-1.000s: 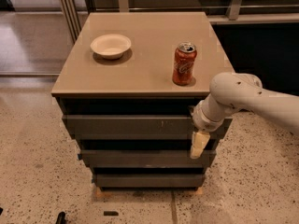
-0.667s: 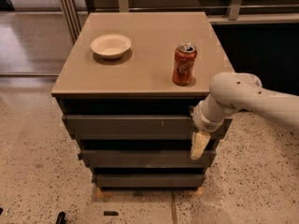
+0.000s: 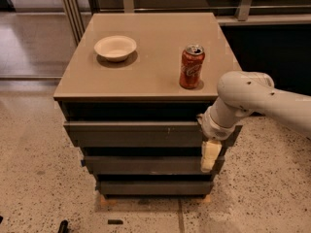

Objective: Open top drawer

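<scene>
The top drawer (image 3: 136,133) is the widest of three dark grey, handleless fronts under the tan cabinet top, with small pale scratches right of its middle. It stands out a little from the dark gap above it. My gripper (image 3: 211,155) hangs from the white arm at the drawer's right end, its pale fingers pointing down in front of the right edge of the top and middle drawer fronts.
A white bowl (image 3: 115,47) and a red soda can (image 3: 192,66) stand on the cabinet top (image 3: 150,42). The middle drawer (image 3: 141,165) and the bottom drawer (image 3: 150,187) sit below. Speckled floor surrounds the cabinet; dark furniture is at the right.
</scene>
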